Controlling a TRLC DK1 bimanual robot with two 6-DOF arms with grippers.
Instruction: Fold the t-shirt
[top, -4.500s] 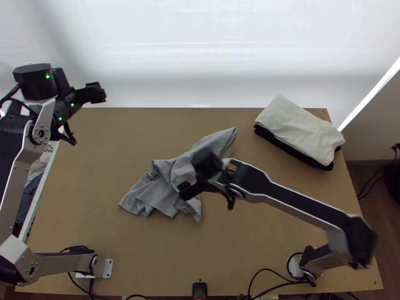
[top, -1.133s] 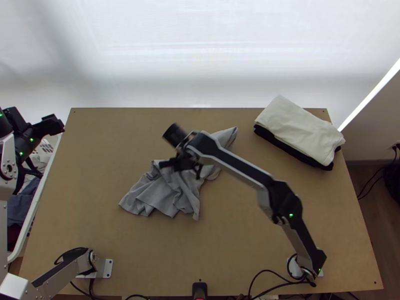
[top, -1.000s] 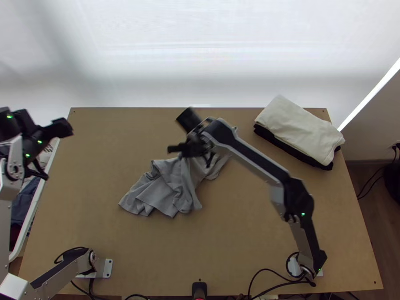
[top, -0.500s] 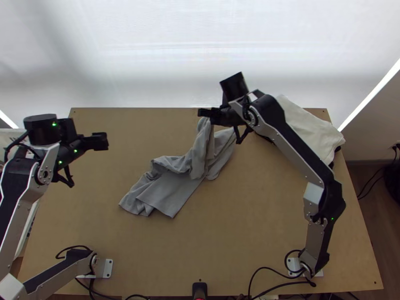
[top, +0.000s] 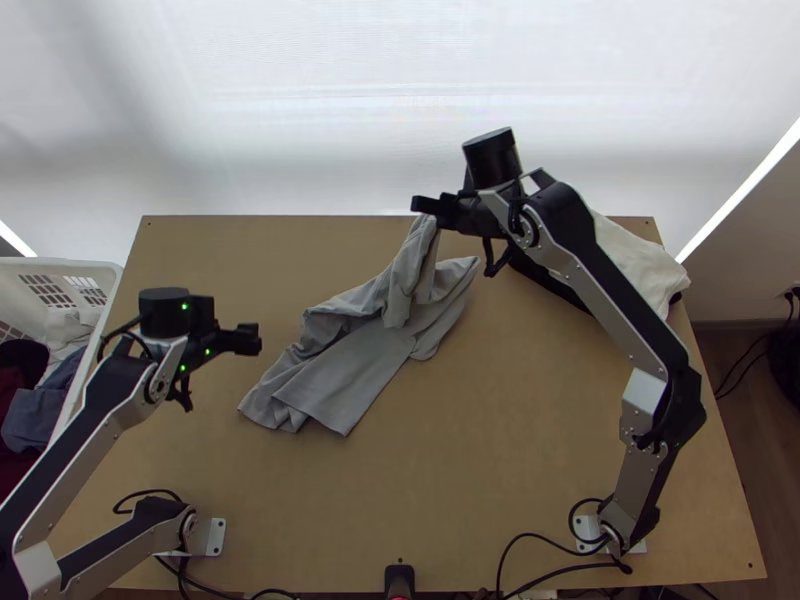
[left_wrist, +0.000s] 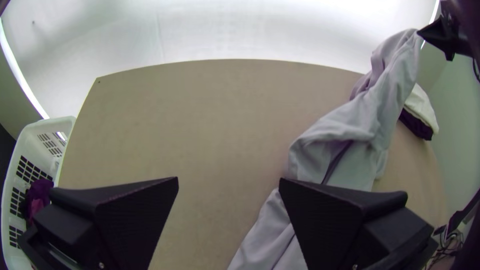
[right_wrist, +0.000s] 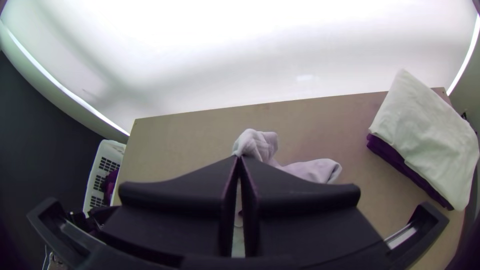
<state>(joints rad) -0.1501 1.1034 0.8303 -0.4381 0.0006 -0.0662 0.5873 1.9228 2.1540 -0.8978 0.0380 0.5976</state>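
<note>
In the top view, the grey t-shirt (top: 350, 365) lies rumpled on the table (top: 500, 460), one end lifted near its far edge by the right gripper (top: 421, 207), the left gripper (top: 252, 340) above its left part; in the left wrist view, the fingers (left_wrist: 135, 220) stand wide apart over the table; in the right wrist view, the fingers (right_wrist: 200, 185) are closed on the t-shirt.

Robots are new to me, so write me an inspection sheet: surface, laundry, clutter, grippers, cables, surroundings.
Surface: light wooden table.
Laundry: grey t-shirt, unfolded and bunched, one part lifted.
Clutter: folded white cloth on a dark one, far right corner.
Grippers: left gripper open above the table; right gripper shut on the t-shirt.
Cables: black, near edge.
Surroundings: white basket with clothes, left; pale screen behind.
</note>
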